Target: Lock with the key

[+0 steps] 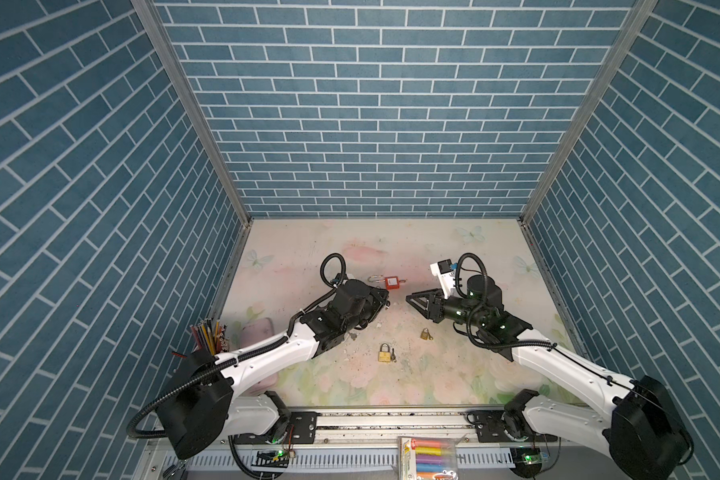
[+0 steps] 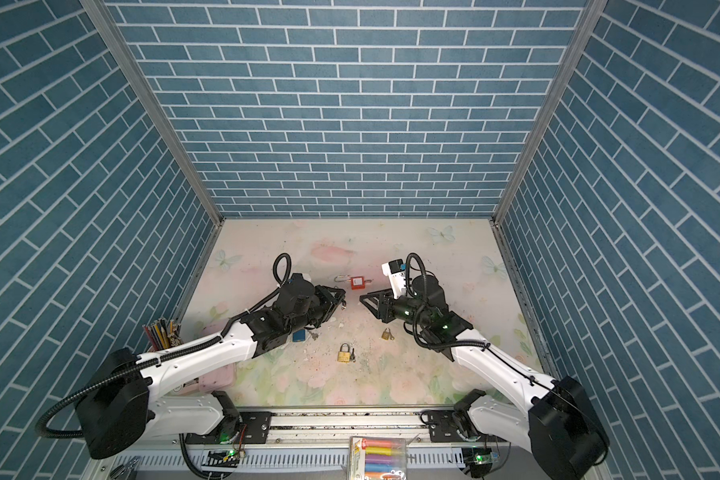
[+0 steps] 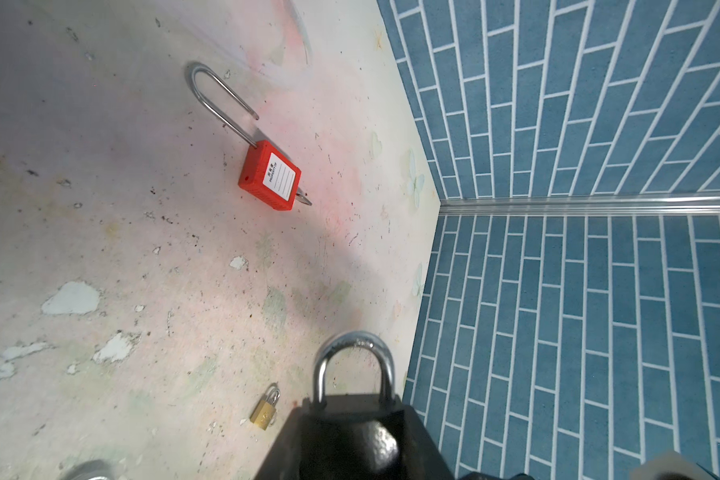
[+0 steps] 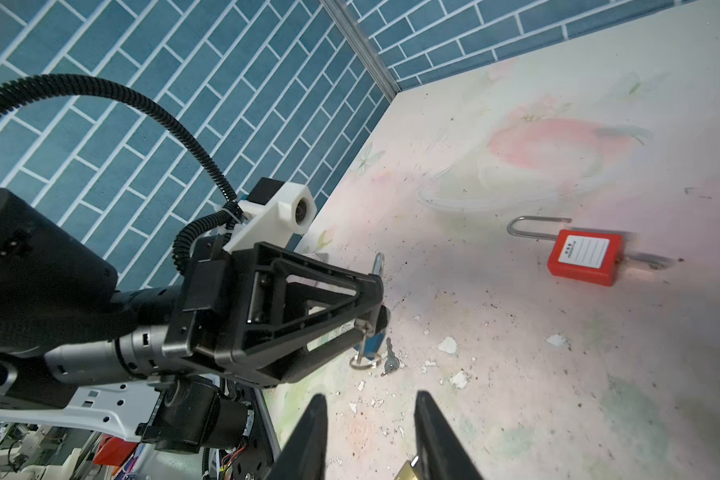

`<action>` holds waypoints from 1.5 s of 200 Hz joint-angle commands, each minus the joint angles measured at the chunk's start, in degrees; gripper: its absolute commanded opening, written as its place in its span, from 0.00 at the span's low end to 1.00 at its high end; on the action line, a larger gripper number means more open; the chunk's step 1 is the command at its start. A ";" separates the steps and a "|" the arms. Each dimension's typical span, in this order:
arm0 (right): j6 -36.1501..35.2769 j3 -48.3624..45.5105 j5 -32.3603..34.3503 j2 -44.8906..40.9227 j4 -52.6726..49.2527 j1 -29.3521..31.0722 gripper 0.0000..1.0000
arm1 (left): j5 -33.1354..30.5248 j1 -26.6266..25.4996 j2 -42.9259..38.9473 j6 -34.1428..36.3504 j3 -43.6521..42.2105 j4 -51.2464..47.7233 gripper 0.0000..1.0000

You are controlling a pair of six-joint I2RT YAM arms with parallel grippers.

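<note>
At the far left of the desk (image 1: 350, 249), a cup of coloured pencils (image 1: 208, 334) and a pink case (image 1: 256, 332) are left untouched. Next, the left fingers (image 4: 368, 293) are seen closed on a padlock (image 3: 352, 340), which is held up near the desk's middle. Only its rounded, polished steel shackle is shown clear of the black fingers, and whether it is pressed home cannot be told. A thin metal key (image 4: 365, 338) on a wire ring is seen hanging below the lock, seemingly already in the keyhole. Just beyond lies a red plastic padlock (image 1: 390, 283) with a long open shackle and a white label. Nearer the front, a larger brass padlock (image 1: 384, 353) and a smaller brass padlock (image 1: 425, 333) are laid flat. At the right, the right fingers (image 4: 312, 436) are held partly apart and empty, pointed toward the held lock but apart from it. The pick-up is judged done; gripping and turning the key is judged not yet done. The floral desk covering is seen scuffed and chipped.
</note>
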 commanded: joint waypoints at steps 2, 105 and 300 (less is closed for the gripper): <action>-0.88 2.23 0.15 2.75 3.18 1.51 0.34 | -1.27 0.32 -0.60 -3.12 0.07 1.18 0.00; -1.58 7.05 -1.30 13.30 5.05 3.33 0.27 | -0.54 1.62 -0.19 -2.68 0.35 1.15 0.00; -1.41 9.34 0.87 16.74 5.52 4.69 0.23 | -0.28 2.51 -0.98 -2.57 -0.80 1.06 0.00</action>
